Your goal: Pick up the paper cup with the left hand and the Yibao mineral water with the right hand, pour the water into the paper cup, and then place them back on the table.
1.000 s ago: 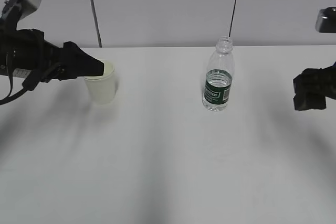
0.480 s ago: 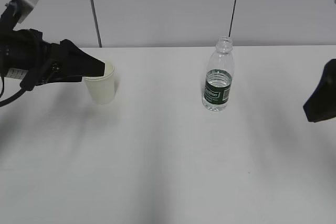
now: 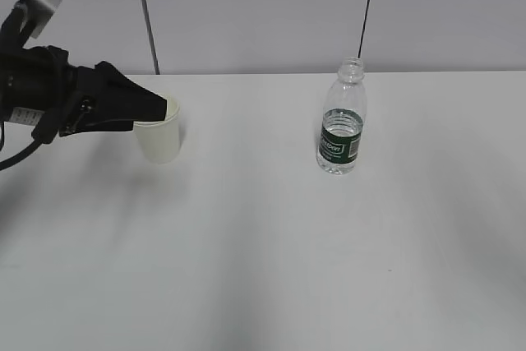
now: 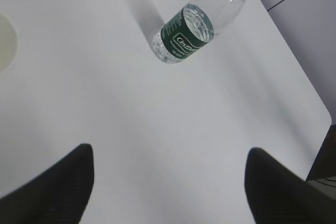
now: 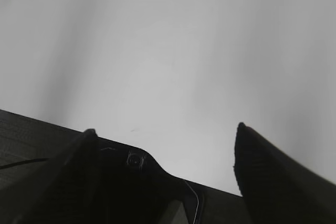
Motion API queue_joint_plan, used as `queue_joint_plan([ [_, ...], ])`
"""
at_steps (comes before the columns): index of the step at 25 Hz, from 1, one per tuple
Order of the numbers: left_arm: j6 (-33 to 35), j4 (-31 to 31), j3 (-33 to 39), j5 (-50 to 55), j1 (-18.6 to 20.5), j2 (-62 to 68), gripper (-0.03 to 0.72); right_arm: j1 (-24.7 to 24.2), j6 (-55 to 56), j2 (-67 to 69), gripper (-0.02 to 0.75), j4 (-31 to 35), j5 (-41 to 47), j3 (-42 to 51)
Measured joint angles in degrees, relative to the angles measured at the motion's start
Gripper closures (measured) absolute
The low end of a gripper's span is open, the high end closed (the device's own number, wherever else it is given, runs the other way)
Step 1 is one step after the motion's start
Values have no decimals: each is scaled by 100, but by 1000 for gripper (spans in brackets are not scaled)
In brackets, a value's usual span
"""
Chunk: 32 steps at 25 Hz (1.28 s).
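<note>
The paper cup (image 3: 162, 139) stands upright on the white table (image 3: 263, 244) at the left. My left gripper (image 3: 163, 108) reaches in from the left, and its black tip overlaps the cup's rim. In the left wrist view the left gripper (image 4: 168, 153) is open with only table between its fingers (image 4: 63, 182), and the cup (image 4: 6, 40) shows at the left edge, outside the jaws. The Yibao mineral water (image 3: 341, 125) stands upright and capless right of centre, and the bottle (image 4: 191, 30) lies far ahead in the left wrist view. My right gripper (image 5: 165, 129) is open, holds nothing and is out of the exterior view.
A grey wall with a dark vertical strip (image 3: 145, 14) and a thin black cable (image 3: 367, 6) backs the table. The table's right edge (image 4: 315, 103) shows in the left wrist view. A dark base (image 5: 136, 182) lies below the right gripper.
The right arm has pulled back to the right and left the exterior view. The left gripper has edged slightly right onto the cup's rim. Cup and bottle have not moved.
</note>
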Motion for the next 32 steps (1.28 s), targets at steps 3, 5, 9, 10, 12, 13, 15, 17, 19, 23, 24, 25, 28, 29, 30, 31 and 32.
queue_joint_plan([
  [3,-13,0,0,-98,0,0,154,0,-76,-540,152,-23,24,121],
  [5,-18,0,0,-172,0,0,154,0,-151,-908,152,-23,35,267],
  [9,-18,0,0,-338,0,0,155,0,-463,-1709,152,-27,54,726],
  [10,-23,0,0,-389,0,0,155,0,-553,-1919,152,-27,63,853],
  [12,-23,0,0,-489,0,0,156,0,-701,-2298,152,-37,-1,1198],
  [13,-23,0,0,-539,0,0,157,0,-776,-2497,152,-37,-41,1384],
  [15,-23,0,0,-590,0,0,157,0,-861,-2883,152,-37,-188,1742],
  [17,-23,0,0,-622,0,0,157,0,-912,-3236,152,-41,-297,2082],
  [19,-23,0,0,-651,0,0,157,0,-936,-3593,152,-50,-383,2391],
  [23,-23,0,0,-743,0,-6,157,0,-954,-4398,152,-50,-598,2809],
  [24,-23,0,0,-771,0,-6,157,0,-954,-4598,152,-50,-598,2852],
  [25,-23,0,0,-799,0,-6,157,3,-954,-4791,152,-50,-598,2894],
  [28,-23,0,0,-817,5,-6,157,13,-963,-5017,152,-50,-576,2950],
  [29,-23,0,0,-837,5,-12,157,13,-963,-5032,152,-50,-576,2950],
  [30,-23,0,0,-844,5,-12,157,13,-974,-5041,152,-50,-576,2950],
  [31,-23,0,0,-836,5,-12,157,13,-974,-5041,152,-50,-576,2950],
  [32,-30,0,0,-831,5,-12,157,13,-974,-5041,152,-50,-576,2950],
])
